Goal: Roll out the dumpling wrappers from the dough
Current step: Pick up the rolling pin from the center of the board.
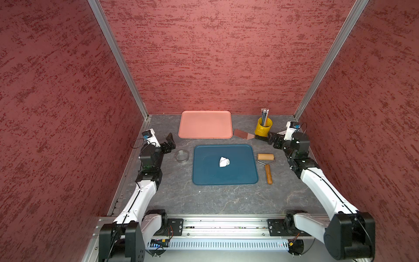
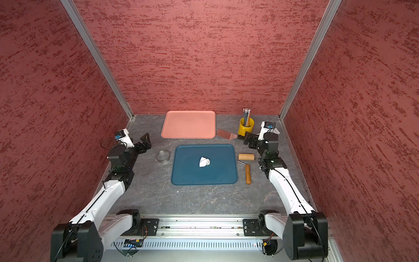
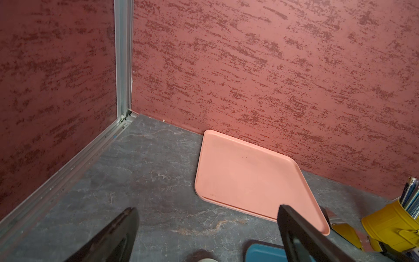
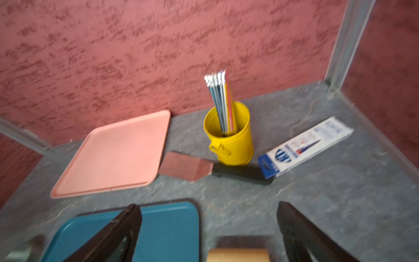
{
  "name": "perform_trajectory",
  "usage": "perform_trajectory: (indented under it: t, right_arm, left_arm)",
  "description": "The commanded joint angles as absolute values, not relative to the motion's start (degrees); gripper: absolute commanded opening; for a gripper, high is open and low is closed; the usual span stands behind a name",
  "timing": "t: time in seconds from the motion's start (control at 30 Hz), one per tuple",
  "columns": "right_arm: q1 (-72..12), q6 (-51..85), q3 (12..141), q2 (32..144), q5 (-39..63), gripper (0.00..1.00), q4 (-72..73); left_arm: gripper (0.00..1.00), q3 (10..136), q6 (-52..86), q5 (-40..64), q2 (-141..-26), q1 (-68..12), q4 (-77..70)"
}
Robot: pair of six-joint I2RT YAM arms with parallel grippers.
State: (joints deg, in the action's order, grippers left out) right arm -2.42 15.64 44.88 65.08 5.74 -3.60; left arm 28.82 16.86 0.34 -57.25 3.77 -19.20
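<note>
- While the left arm (image 1: 145, 188) and the right arm (image 1: 317, 183) rise from the near edge of the counter (image 1: 215, 199), each along its own side edge, the blue tray (image 1: 204, 174) lies between them at the middle of the counter;
- the dough (image 1: 224, 162), a white lump of irregular outline, rests near the middle of this tray; no gripper touches it;
- just beside the right edge of the tray lies the wooden roller (image 1: 265, 157), with its handle pointing toward the near edge;
- near the left edge of the tray a metal ring (image 1: 181, 155) sits flat on the counter;
- beyond the ring, by the left edge, hangs the left gripper (image 3: 207, 207); its fingers are spread wide and grasp nothing;
- beyond the roller, by the right edge, hangs the right gripper (image 4: 208, 204); its fingers are released too and hold nothing;
- the pink tray (image 1: 205, 124) lies against the far edge;
- to its right lies a scraper (image 1: 243, 134), its black handle in front of the yellow cup (image 1: 263, 127), where pencils (image 1: 264, 115) stand;
- a white and blue pencil box (image 4: 306, 145) lies beside the cup, toward the far right corner.
</note>
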Motion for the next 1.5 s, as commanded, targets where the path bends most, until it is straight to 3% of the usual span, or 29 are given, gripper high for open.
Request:
perform_trajectory:
  t: [0.0,0.2,0.4,0.57,0.93,1.37,1.47]
  right_arm:
    - [-1.9,17.0,48.6,63.1,9.0,0.98,-19.2]
    - [-2.1,17.3,50.6,61.6,5.3,0.98,-32.4]
    - [-9.8,19.6,54.2,62.4,-0.9,0.98,-51.0]
    - [-18.2,28.1,54.8,61.6,-11.1,0.95,-60.3]
    - [-16.9,32.5,46.2,70.2,-5.5,0.86,-43.7]
    - [-12.8,31.2,43.6,82.4,-3.4,0.74,-37.7]
    - [-12.8,31.6,44.8,85.3,-2.9,0.64,-37.7]
  left_arm:
    - [1.00,28.9,25.9,1.6,-56.9,5.6,-11.9]
    - [1.00,32.2,27.3,6.7,-57.6,4.2,-4.5]
    - [1.00,38.3,21.1,1.2,-58.9,-11.9,5.6]
    - [1.00,39.5,20.7,0.1,-61.1,-21.3,4.7]
    - [1.00,43.1,20.2,3.2,-65.9,-24.3,5.4]
    - [1.00,44.1,20.7,3.4,-67.4,-24.4,7.5]
    - [1.00,43.7,21.1,3.0,-67.4,-24.4,6.7]
